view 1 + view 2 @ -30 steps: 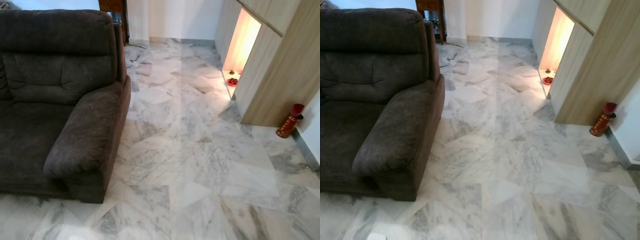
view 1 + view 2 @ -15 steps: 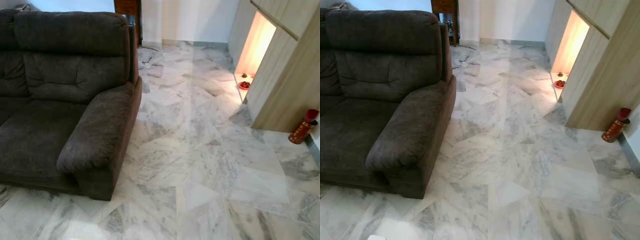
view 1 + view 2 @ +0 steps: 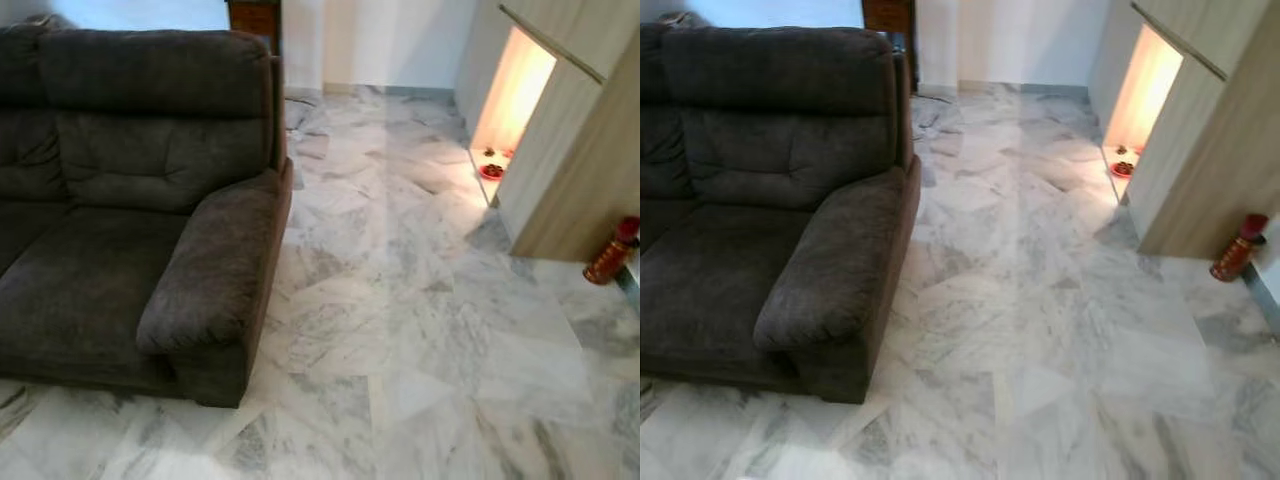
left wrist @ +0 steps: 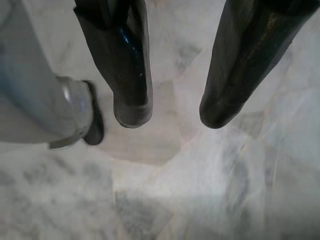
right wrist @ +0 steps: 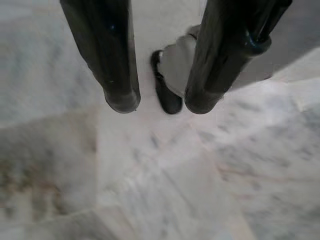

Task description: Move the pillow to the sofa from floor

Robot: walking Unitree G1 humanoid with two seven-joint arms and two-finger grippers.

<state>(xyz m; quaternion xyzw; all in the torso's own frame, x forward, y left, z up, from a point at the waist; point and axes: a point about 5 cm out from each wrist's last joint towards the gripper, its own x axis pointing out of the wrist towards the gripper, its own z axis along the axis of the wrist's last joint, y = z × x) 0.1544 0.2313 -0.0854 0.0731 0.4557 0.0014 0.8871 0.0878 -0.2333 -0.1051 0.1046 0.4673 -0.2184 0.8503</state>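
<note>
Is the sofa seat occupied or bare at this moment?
Bare. The dark sofa shows only its own seat cushion, with no pillow lying on it; its left end is cut off.

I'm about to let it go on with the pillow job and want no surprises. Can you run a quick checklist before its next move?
1. Pillow found: not ok; no pillow can be made out on the floor ahead.
2. Sofa seat free to take it: ok; the cushions are bare.
3. Left gripper free: ok; fingers apart, nothing between, hanging over the marble.
4. Right gripper free: ok; fingers apart, nothing held.
5. Path ahead: ok; open floor beside the sofa. The red canister stands far right by the cabinet.
6. Pillow's whereabouts: cannot tell.
</note>
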